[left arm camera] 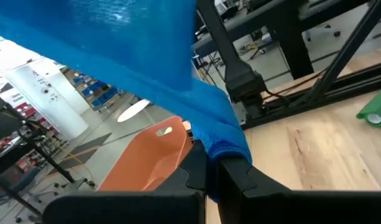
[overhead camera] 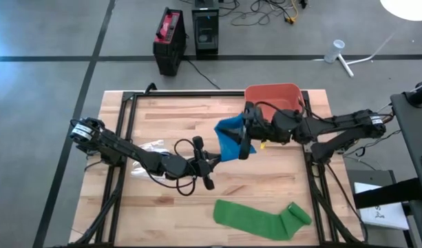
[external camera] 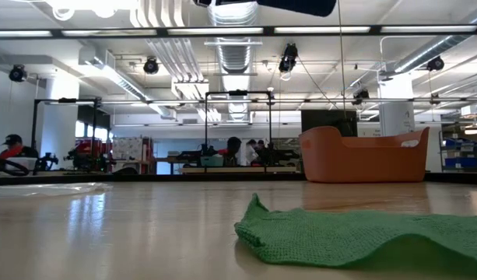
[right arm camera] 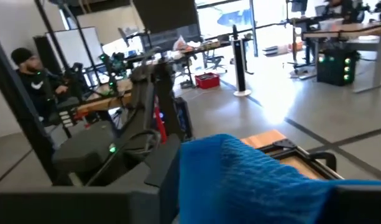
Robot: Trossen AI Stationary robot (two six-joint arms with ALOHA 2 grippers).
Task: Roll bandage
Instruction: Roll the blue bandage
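Bandage, the blue one, hangs between our 2 grippers above the middle of the table, lifted clear of the wood; going left to right in the high view, our left arm reaches in from the left edge, over a clear plastic wrapper lying on the boards; its gripper sits at the cloth's lower corner, and in the left wrist view we see the fingers pressed together on the blue fabric; next comes the blue cloth itself, draped and creased; our right gripper is at its upper right side, just in front of the orange bin; in the right wrist view blue fabric fills the space at its fingers, yet we cannot tell whether they are clamped or apart; near the table's front edge, well apart from both grippers, lies 1 green bandage, flat with its right end partly rolled; the low view shows its rumpled edge close by and the bin behind.
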